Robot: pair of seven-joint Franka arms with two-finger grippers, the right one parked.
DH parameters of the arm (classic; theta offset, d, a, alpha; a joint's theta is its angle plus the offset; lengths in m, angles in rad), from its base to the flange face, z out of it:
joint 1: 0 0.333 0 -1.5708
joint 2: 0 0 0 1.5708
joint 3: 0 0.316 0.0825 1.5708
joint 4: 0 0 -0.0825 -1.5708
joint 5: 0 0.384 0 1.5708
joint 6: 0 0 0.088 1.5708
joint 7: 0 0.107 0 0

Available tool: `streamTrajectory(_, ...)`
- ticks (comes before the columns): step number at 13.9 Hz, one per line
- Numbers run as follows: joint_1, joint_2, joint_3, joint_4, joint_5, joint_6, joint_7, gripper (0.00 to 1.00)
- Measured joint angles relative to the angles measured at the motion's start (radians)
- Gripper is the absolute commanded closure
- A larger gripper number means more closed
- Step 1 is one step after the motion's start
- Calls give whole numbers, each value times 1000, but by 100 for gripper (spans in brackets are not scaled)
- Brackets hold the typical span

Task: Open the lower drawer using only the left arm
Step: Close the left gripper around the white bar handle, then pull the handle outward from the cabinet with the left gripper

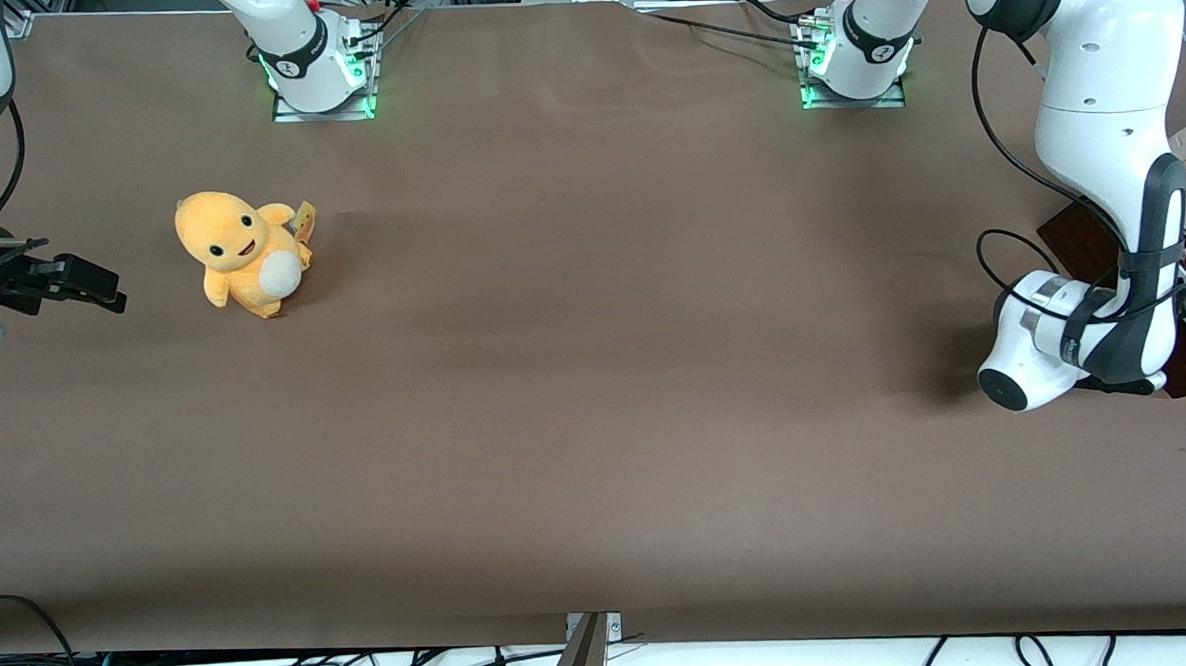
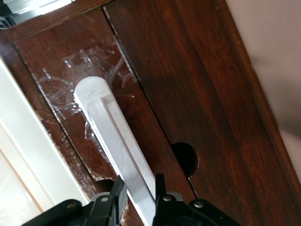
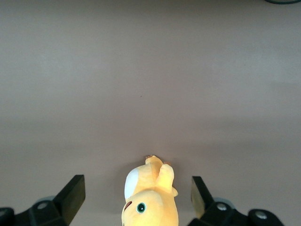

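Note:
The lower drawer (image 2: 56, 70) shows in the left wrist view as a scuffed dark brown front with a long white bar handle (image 2: 106, 125). My left gripper (image 2: 139, 181) straddles that handle near its middle, with a black finger (image 2: 117, 192) pressed against each long side of the bar, shut on it. In the front view the left arm (image 1: 1113, 200) bends down at the working arm's end of the table, its wrist (image 1: 1039, 349) low beside the dark cabinet (image 1: 1084, 241). There the fingers are hidden by the wrist. How far the drawer is open cannot be told.
A cream-white panel (image 2: 28, 160) runs alongside the drawer front, and a darker wood panel with a round hole (image 2: 185, 157) borders it too. An orange plush toy (image 1: 239, 253) sits on the brown table (image 1: 596, 393) toward the parked arm's end.

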Motion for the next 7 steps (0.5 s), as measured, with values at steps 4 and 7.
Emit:
streamTrajectory(4,-3,10,0,9,0,-7,-24,81)
streamTrajectory(7,-15,10,-1,9,0,-8,-23,82)
